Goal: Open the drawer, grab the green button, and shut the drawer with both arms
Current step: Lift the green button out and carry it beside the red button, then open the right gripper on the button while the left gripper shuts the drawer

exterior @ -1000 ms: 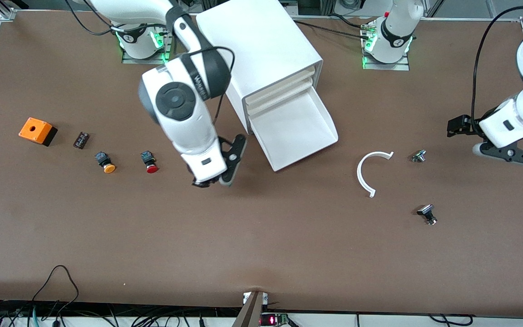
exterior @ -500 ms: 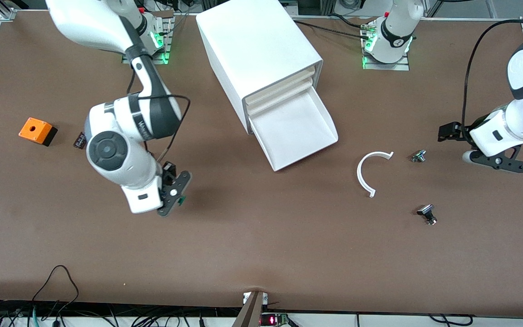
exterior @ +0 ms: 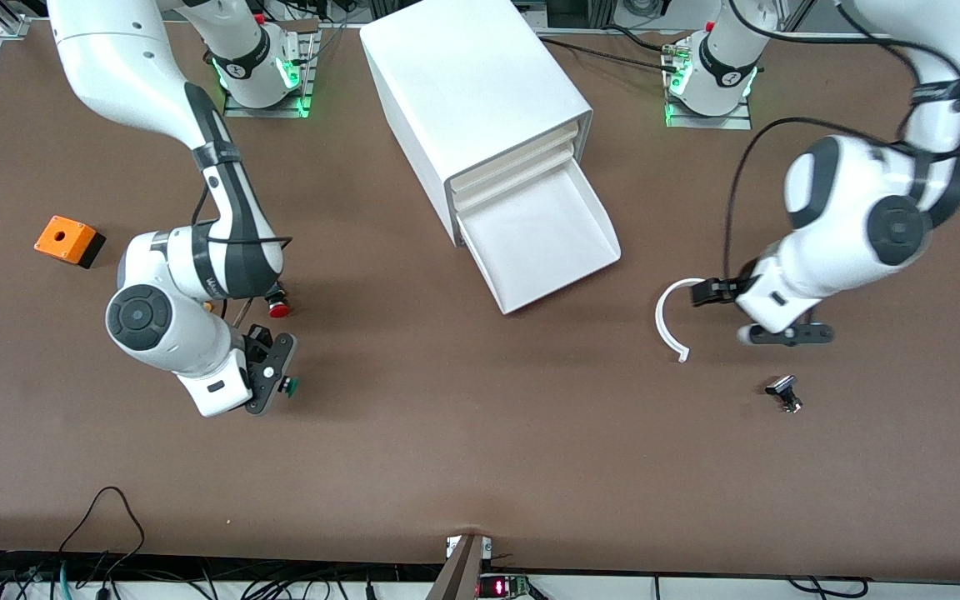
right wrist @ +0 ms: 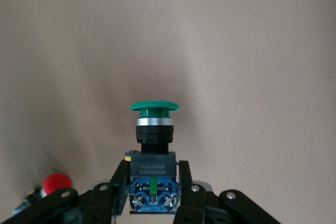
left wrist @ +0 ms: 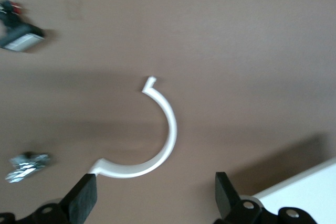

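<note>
The lowest drawer (exterior: pixel 548 237) of the white cabinet (exterior: pixel 472 92) stands pulled open and looks bare inside. My right gripper (exterior: pixel 278 382) is shut on the green button (exterior: pixel 289 385) and holds it low over the bare table, near the red button. In the right wrist view the fingers (right wrist: pixel 115 182) clamp the button's dark blue body, with the green cap (right wrist: pixel 154 107) pointing away. My left gripper (exterior: pixel 784 335) is open and empty over the table beside a white C-shaped ring (exterior: pixel 667 321). Its fingertips (left wrist: pixel 81 203) frame the ring (left wrist: pixel 165 135) in the left wrist view.
A red button (exterior: pixel 278 310) lies by the right arm's wrist, an orange-capped one (exterior: pixel 207 307) half hidden under it. An orange box (exterior: pixel 68 240) sits toward the right arm's end. A small black part (exterior: pixel 784 392) lies nearer the front camera than the left gripper. A metal part (left wrist: pixel 26 163) lies beside the ring.
My right arm has carried the green button from beside the drawer toward the right arm's end. My left arm has swung in from the table's end to the white ring.
</note>
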